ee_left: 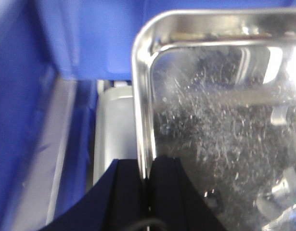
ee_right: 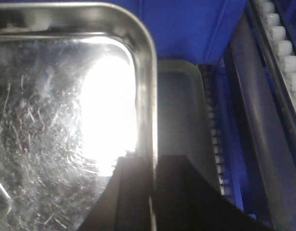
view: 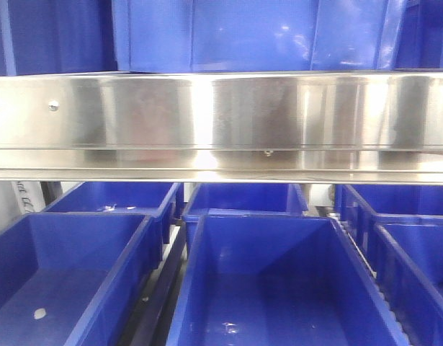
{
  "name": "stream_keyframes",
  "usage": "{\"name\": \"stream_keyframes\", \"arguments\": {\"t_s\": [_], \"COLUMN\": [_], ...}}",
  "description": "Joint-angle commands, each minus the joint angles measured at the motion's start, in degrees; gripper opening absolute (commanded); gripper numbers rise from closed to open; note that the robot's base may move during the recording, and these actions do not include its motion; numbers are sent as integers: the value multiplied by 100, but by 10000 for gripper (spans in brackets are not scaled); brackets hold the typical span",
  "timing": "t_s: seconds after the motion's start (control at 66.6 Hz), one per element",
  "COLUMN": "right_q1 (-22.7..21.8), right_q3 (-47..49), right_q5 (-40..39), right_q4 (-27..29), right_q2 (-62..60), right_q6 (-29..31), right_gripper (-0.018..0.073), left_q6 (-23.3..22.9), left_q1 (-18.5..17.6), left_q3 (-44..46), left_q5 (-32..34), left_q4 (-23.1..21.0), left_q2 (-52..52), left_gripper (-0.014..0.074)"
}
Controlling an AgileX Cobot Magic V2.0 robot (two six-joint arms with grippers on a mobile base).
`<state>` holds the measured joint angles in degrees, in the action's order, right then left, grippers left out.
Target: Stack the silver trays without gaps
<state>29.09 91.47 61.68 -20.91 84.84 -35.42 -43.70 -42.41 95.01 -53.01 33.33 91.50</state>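
Left gripper (ee_left: 147, 167): nearly closed, pinched over the thin left rim of the upper silver tray (ee_left: 225, 144), with one finger inside the rim and one outside. Right gripper (ee_right: 152, 167): likewise nearly closed, clamped on the same tray's right rim. The tray is thus held from both sides. Its scratched floor faces the wrist cameras, and strong glare is seen on it in the right wrist view.

Just past each held rim, a duller lower silver tray (ee_right: 179, 110) is seen underneath, apparently lying in a blue bin (ee_right: 196, 29). Whether the two trays touch cannot be told. A white roller strip (ee_right: 282, 53) runs beside the bin on the right. In the front view no tray or arm is seen, only the shiny shelf rail (view: 221, 122) and blue bins (view: 271, 281).

Judged step: the upper tray is being brought over the lower one for nesting; release is not yet done.

Risks:
- The tray could be lowered skewed or offset, so a corner is caught on the lower rim and a gap is left.
- The thin-rim grips could slip if one arm is led ahead of the other, tilting the tray.
- The outer fingers could be trapped against the lower tray's wall or the bin wall, blocking a flush seat.
- With an uneven release, one side would be dropped first.
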Motion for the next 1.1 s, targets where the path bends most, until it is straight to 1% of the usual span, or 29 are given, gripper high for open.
{"name": "stream_keyframes", "arguments": {"t_s": [0.0, 0.15, 0.285, 0.345, 0.495, 0.616, 0.916, 0.946, 1.021, 1.081], "right_q1": [-63, -159, -259, -328, -468, -521, -513, -513, -513, -513], "right_q3": [33, 33, 33, 33, 33, 33, 33, 33, 33, 33], "right_q5": [-1409, -1747, -1783, -1779, -1688, -1688, -1297, -1270, -1260, -1260], "right_q4": [591, 614, 628, 674, 1046, 1057, 1125, 1125, 1125, 1125], "right_q2": [259, 722, 1147, 1321, 1517, 1583, 1599, 1608, 1608, 1608], "right_q6": [251, 320, 320, 320, 320, 320, 320, 320, 320, 320], "right_gripper": [-24, -24, -24, -24, -24, -24, -24, -24, -20, 22], "left_q6": [513, 901, 1219, 1343, 1355, 1380, 1380, 1380, 1364, 1353], "left_q1": [202, 640, 913, 978, 1021, 1021, 1021, 1021, 1021, 1021], "left_q3": [287, 515, 515, 515, 515, 515, 515, 515, 515, 515], "left_q5": [621, 646, 570, 528, 497, 473, 400, 400, 400, 388], "left_q4": [-1098, -1985, -2512, -2649, -2638, -2624, -2583, -2530, -2417, -2392], "left_q2": [347, 809, 1115, 1210, 1272, 1329, 1458, 1458, 1458, 1458], "left_gripper": [-10, -10, -10, -10, -10, -10, -3, 1, 48, 109]}}
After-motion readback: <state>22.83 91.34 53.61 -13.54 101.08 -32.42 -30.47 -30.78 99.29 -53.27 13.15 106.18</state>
